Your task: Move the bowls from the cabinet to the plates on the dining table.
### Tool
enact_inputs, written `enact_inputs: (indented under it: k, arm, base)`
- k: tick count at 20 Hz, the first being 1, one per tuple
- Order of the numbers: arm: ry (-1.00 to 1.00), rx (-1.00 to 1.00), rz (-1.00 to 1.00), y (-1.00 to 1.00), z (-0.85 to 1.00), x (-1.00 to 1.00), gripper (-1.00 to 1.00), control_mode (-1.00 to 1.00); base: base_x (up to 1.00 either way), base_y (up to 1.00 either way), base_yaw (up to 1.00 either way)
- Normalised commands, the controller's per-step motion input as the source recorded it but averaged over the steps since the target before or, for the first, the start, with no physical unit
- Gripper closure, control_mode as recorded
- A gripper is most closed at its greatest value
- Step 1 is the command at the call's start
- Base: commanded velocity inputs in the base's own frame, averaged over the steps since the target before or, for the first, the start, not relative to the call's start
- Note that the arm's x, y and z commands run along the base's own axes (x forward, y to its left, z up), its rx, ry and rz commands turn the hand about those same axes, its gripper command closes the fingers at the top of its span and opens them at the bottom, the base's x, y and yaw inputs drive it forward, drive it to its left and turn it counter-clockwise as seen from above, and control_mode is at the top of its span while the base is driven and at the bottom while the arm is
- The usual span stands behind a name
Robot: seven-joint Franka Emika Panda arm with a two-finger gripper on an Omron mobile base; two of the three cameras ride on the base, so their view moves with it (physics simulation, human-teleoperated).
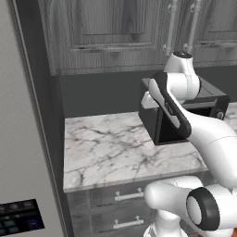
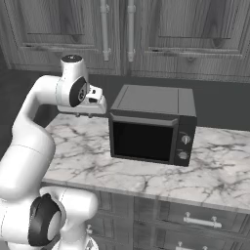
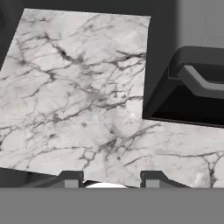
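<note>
The cabinet (image 1: 106,28) (image 2: 185,24) hangs above the counter with its panelled doors closed, and two long silver bar handles (image 2: 104,34) meet at the middle. The bowls are hidden behind the doors. The plates and the dining table are out of view. My gripper (image 2: 91,115) hovers over the marble counter, left of the microwave and well below the cabinet doors. In the hand view the gripper (image 3: 110,180) points down at the counter, open, its two dark fingertips (image 3: 70,179) apart with nothing between them.
A black microwave (image 2: 146,136) (image 1: 152,122) (image 3: 192,65) stands on the marble counter (image 1: 106,148) (image 2: 215,166) (image 3: 74,87), close to the right of the hand. Grey drawers (image 1: 120,196) (image 2: 195,219) sit under the counter. A tall pale appliance (image 1: 18,139) fills the left side.
</note>
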Motion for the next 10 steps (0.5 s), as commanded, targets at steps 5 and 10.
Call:
enact_inputs:
  k: [5, 10]
  arm:
    - [-0.02, 0.0, 0.0, 0.0, 0.03, -0.25, -1.0, -1.0]
    - [-0.01, -0.01, -0.04, 0.05, 0.21, -0.4, -1.0, -1.0]
  base:
    - [0.0, 0.0, 0.0]
    - [0.0, 0.0, 0.0]
